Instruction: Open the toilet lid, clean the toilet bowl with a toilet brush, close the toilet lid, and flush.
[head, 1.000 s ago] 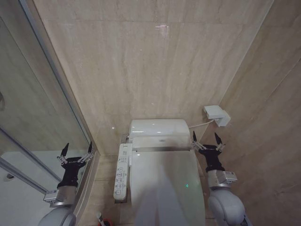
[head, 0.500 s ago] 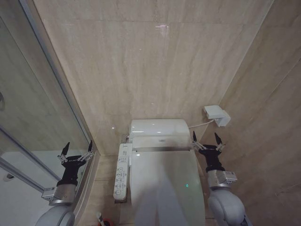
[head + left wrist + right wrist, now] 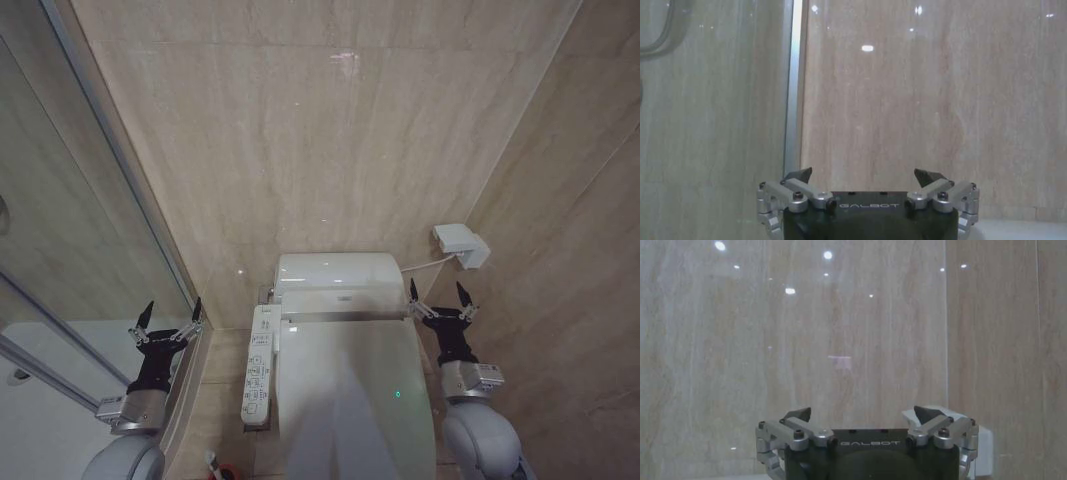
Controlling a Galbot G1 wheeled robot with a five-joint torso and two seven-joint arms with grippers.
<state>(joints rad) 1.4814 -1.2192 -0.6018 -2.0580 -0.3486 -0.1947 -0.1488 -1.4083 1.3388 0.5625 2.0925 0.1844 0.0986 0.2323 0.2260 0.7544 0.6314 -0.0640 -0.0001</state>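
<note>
The toilet lid (image 3: 350,390) lies shut and glossy white in the head view, hiding the toilet bowl. My left gripper (image 3: 170,318) hangs open to the left of the toilet, beside the glass partition, with its fingers pointing up and holding nothing. On the other side of the lid, my right gripper (image 3: 438,297) is open and also holds nothing. The left wrist view has the left gripper (image 3: 867,175) facing the wall. The right gripper (image 3: 863,412) faces the wall too in the right wrist view. The toilet brush (image 3: 212,461) shows its thin white handle at the bottom edge, in a red holder (image 3: 228,472).
A white control panel (image 3: 260,365) runs along the toilet's left side. The white rear unit (image 3: 338,272) stands against the beige wall. A white wall box (image 3: 460,243) with a cable sits at the right. The glass shower partition (image 3: 90,230) and white tray (image 3: 40,400) close off the left.
My left gripper has shifted slightly to the right, toward the toilet. The right arm and the lid have not moved.
</note>
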